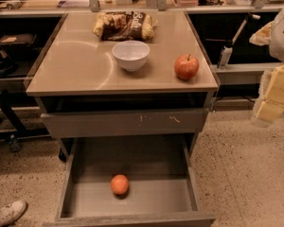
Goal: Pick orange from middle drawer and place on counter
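Beige counter (85, 65) up top, orange (119, 184) down in open middle drawer (156, 195). Gripper (273, 97) out right, well apart, open and empty. Pre-reach; not over the orange.

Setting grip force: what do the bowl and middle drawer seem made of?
Bowl: white, smooth, glossy, likely ceramic or plastic by its sheen. Middle drawer: matte grey floor, thin grey-brown walls, perhaps laminate or painted metal. The gripper is at the right edge, beside the counter.

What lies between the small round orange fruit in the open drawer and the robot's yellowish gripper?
Camera view: only the grey middle drawer's right wall and speckled floor lie between the orange and the gripper at far right.
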`<state>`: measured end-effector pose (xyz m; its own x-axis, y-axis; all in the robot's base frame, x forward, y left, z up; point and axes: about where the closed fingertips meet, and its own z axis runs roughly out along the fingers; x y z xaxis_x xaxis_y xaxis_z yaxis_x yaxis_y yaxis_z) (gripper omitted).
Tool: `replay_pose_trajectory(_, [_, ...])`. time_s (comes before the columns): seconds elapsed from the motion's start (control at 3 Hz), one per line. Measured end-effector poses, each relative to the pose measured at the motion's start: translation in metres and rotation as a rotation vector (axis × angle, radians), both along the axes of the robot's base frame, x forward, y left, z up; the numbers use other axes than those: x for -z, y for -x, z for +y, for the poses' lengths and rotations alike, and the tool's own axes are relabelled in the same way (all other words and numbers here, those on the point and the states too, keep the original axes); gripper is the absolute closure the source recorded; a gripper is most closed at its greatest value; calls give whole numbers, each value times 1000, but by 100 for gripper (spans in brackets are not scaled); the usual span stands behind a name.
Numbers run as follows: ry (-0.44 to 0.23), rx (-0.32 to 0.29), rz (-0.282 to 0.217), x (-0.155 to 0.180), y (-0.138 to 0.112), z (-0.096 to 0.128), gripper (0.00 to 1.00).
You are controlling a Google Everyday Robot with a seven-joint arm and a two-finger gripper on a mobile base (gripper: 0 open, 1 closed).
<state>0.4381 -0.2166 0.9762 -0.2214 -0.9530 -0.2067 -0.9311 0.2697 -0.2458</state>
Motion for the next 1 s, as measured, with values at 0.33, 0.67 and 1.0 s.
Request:
replay_pose_trajectory(0.33, [5,1,-10,0,0,1,0])
replay_pose_trajectory(0.67, [-21,-1,-6,31,2,12,0])
replay_pose_trajectory(1.0, [-43,-30,14,95,-5,26,0])
